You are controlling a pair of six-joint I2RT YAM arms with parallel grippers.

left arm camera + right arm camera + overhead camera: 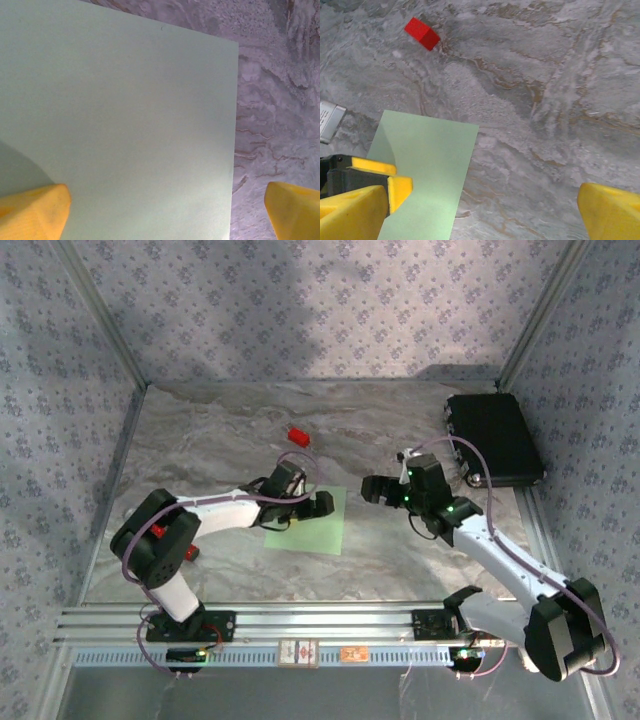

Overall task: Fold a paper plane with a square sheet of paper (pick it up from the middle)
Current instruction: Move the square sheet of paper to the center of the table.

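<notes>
**Item: square sheet of paper** (310,523). Pale green, lying flat on the marbled tabletop (220,440). Edges straight, surface smooth, with no crease, fold or lifted corner to be seen.

**Left gripper** (308,508). Poised over the sheet's upper part with jaws wide apart and nothing between them. The left wrist view puts one finger above the paper and the other past the sheet's side edge, over bare tabletop. Whether the tips touch the paper cannot be told.

**Right gripper** (385,485). Just off the sheet's right side, clear of it, jaws wide apart and holding nothing.

**Other items.**
- Small red block (298,435), beyond the sheet's far edge and well apart from it.
- Black case (495,438), far to the sheet's right.

**Progress, as judged.**
- Done: nothing toward the plane, since the sheet is neither lifted nor folded.
- Left: the pickup from the sheet's middle and every fold after it.
</notes>
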